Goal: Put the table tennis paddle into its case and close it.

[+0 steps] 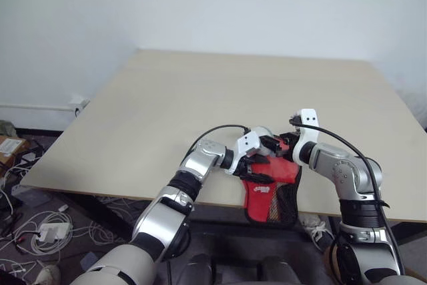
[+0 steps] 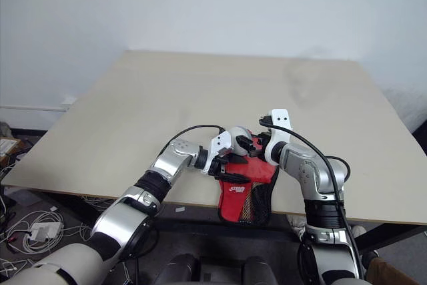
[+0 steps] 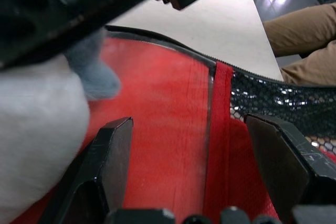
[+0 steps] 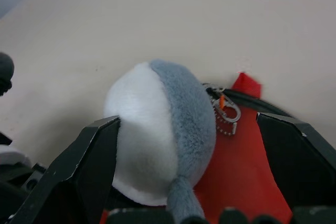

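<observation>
Left eye view, near table edge: we log one case (image 1: 270, 191), red panel with white print, black mesh and black zipper rim. It lies on the near edge of the table (image 1: 200, 98); its lower end, with the print and mesh, hangs down over that edge. Its long axis runs near to far, wide end far on the tabletop.

Grippers, two counted. Left gripper (image 1: 261, 159) comes in from the left over the upper part of the case, fingers spread; in the left wrist view we see its fingers (image 3: 113, 156) straddling the red panel without pinching it. Right gripper (image 4: 205, 182) comes in from the right at the far end of the case, jaws wide apart, nothing clamped.

One plush charm (image 4: 157, 135), white and grey, sits between the right gripper's fingers beside the zipper pull (image 4: 227, 111).

Paddle: we cannot tell its place.
</observation>
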`<state>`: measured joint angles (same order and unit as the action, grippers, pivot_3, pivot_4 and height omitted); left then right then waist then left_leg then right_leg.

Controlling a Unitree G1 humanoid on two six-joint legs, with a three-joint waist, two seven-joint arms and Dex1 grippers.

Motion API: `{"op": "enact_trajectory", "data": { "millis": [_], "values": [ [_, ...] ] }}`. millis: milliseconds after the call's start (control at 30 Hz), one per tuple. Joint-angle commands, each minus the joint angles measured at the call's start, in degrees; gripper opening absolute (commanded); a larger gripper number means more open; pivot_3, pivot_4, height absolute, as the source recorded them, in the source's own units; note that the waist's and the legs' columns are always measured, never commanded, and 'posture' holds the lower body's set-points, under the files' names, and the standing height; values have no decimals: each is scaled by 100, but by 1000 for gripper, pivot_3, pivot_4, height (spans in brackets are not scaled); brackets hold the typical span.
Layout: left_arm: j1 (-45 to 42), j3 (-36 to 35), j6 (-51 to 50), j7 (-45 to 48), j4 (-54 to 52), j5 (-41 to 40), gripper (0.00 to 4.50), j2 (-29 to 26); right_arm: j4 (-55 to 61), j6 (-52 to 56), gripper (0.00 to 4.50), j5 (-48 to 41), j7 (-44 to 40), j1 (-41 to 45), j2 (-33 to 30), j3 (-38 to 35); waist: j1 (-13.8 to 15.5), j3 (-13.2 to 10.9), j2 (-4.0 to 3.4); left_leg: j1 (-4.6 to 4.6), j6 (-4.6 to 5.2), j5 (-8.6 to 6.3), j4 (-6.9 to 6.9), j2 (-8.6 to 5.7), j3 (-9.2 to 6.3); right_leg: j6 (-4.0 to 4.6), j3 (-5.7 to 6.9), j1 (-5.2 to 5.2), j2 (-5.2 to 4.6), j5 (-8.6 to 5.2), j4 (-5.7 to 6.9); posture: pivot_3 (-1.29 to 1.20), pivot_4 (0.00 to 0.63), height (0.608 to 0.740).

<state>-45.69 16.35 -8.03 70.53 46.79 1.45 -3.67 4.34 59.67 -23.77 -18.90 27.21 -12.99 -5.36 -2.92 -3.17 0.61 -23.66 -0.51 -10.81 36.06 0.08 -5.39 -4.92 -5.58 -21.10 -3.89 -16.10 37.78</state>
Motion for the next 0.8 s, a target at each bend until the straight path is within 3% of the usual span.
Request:
{"op": "enact_trajectory", "data": {
  "millis": [33, 100, 200, 567, 600, 800],
  "values": [
    [-88, 69, 52, -163, 78, 90, 3582, -30, -57, 30, 4416, -24, 50, 109, 37, 17, 0, 0, 0, 0, 0, 0, 0, 0, 0, 0, 0, 0, 0, 0, 0, 0, 0, 740],
    [-100, 47, 20, -216, 85, 51, 3582, -5, -94, 57, 4416, -68, 50, 99, 81, -36, 0, 0, 0, 2, 0, 0, 0, 0, 0, -2, 0, 2, 0, -1, 0, 0, 0, 740],
    [-92, 62, 10, -277, 75, 53, 3582, -4, -76, 12, 3831, -105, 31, 98, 71, -84, 0, 0, 0, 2, 0, 0, 0, 0, 0, -8, 0, 2, 0, -5, 0, 0, 0, 740],
    [-106, 114, 37, -397, 141, 86, 3582, -30, -290, 9, 200, -221, 201, 207, 91, -444, 0, 2, -2, 6, 0, 0, 1, 0, 0, -14, 0, 5, 0, -8, 0, 0, 0, 740],
    [-114, 123, 23, -412, 154, 98, 3582, -29, -233, -67, 29, -211, 214, 207, 67, -491, -1, 2, -2, 6, 0, 0, 1, 0, 0, -15, 0, 5, 0, -9, 0, 0, 0, 740],
    [-128, 213, 44, -516, 278, 199, 3582, -37, -204, -509, 29, 40, 523, 366, -276, -829, 5, 2, -2, 5, 0, 0, 1, -2, 0, -23, 0, 6, -2, -14, -1, 0, 0, 740]
  ]
}}
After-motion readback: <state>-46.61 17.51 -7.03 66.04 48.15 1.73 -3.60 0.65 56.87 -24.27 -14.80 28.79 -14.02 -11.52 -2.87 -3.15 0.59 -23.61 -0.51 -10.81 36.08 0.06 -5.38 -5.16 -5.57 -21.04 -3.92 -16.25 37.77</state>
